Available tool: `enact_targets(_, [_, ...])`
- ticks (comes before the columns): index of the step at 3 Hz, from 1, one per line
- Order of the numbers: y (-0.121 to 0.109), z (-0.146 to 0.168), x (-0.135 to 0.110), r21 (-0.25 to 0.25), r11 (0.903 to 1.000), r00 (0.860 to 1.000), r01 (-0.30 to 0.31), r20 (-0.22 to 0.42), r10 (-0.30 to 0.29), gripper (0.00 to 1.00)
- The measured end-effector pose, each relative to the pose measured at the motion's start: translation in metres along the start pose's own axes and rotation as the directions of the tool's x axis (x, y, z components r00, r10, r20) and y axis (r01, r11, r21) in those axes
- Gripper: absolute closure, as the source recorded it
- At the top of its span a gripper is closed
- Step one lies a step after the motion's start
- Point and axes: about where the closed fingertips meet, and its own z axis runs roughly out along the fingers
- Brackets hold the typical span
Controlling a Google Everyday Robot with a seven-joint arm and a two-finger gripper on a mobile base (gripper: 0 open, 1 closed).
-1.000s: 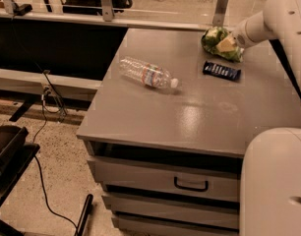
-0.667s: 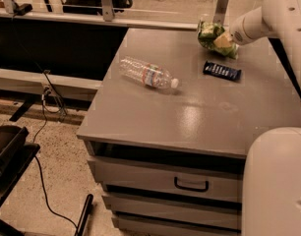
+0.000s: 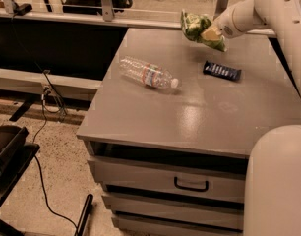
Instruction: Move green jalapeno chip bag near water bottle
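Gripper (image 3: 213, 33) clamps one green jalapeno chip bag (image 3: 192, 25) over the table's (image 3: 199, 122) far edge; one water bottle (image 3: 148, 74) and one blue wrapper (image 3: 222, 71) lie on it.

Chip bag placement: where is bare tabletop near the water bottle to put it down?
The claw, holding the green jalapeno chip bag, hangs over the far edge of the table. Bare patches: between water bottle and blue wrapper; the wide front stretch from bottle to near edge; the strip behind the bottle. Tightest beside the wrapper.
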Motion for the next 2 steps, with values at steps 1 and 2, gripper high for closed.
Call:
enact_targets(1, [0.026,0.014,-0.02,-0.068,0.9955,0.998,0.067,0.021,-0.066,1.0])
enact_targets(2, [0.048,0.027,-0.033,-0.125,0.9824,0.99,0.139,0.046,-0.134,0.82])
